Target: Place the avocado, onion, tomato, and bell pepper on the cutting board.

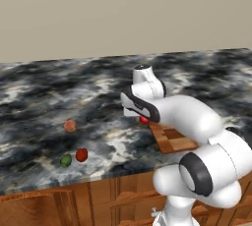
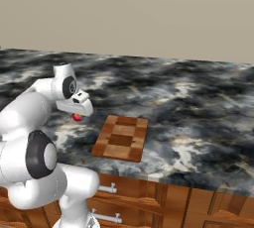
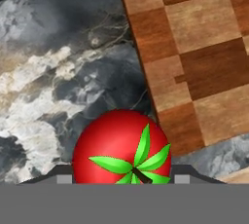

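Observation:
My gripper (image 3: pixel 122 180) is shut on the tomato (image 3: pixel 121 147), a bright red ball with a green leafy top, its dark fingertips (image 3: pixel 63 179) on either side. In the base views the tomato (image 1: pixel 143 120) (image 2: pixel 76 117) hangs under the hand, just above the counter and beside the left edge of the checkered wooden cutting board (image 1: pixel 172 140) (image 2: pixel 120 138) (image 3: pixel 204 57). Nothing lies on the board. The pinkish onion (image 1: pixel 70 126) lies far to the left. The dark green avocado (image 1: pixel 65 160) and the deeper-red bell pepper (image 1: pixel 81 155) lie side by side near the counter's front edge.
The dark marbled counter (image 1: pixel 59 87) runs wide to a plain beige wall behind. Wooden cabinet fronts and drawers with metal handles (image 2: pixel 106 188) sit below the front edge. My own arm covers part of the board in the left base view.

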{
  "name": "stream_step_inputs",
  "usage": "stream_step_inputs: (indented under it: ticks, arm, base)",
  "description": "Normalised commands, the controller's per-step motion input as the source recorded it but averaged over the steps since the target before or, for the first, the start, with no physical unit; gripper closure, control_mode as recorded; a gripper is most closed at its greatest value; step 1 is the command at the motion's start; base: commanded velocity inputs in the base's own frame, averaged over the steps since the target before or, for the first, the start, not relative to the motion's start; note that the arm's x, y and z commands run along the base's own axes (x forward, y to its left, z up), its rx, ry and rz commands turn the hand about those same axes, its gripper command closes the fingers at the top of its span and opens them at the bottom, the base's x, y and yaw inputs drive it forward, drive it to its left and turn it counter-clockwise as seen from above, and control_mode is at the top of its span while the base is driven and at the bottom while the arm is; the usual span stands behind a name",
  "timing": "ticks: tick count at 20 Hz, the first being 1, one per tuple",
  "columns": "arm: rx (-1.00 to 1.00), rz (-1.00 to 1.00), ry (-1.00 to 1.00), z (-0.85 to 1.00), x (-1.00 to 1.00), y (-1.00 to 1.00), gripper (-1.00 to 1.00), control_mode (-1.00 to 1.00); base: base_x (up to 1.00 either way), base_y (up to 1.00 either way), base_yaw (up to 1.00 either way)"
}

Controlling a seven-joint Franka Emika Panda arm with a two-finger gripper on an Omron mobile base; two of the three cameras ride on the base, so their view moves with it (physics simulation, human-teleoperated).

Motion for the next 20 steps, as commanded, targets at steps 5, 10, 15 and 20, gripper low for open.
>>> stream_step_inputs:
  ticks: [5, 10, 15, 20]
  arm:
    - [0.11, 0.01, 0.0, 0.0, 0.35, -0.89, 1.0, -1.0]
    - [0.13, 0.01, 0.04, -0.05, 0.5, -0.79, 1.0, -1.0]
    - [0.06, 0.0, 0.1, -0.25, 0.61, -0.42, 1.0, -1.0]
    - [0.04, 0.01, 0.13, -0.32, 0.61, -0.25, 1.0, -1.0]
  base:
    - [0.0, 0.0, 0.0]
    - [0.0, 0.0, 0.0]
    - [0.0, 0.0, 0.0]
    - [0.0, 0.0, 0.0]
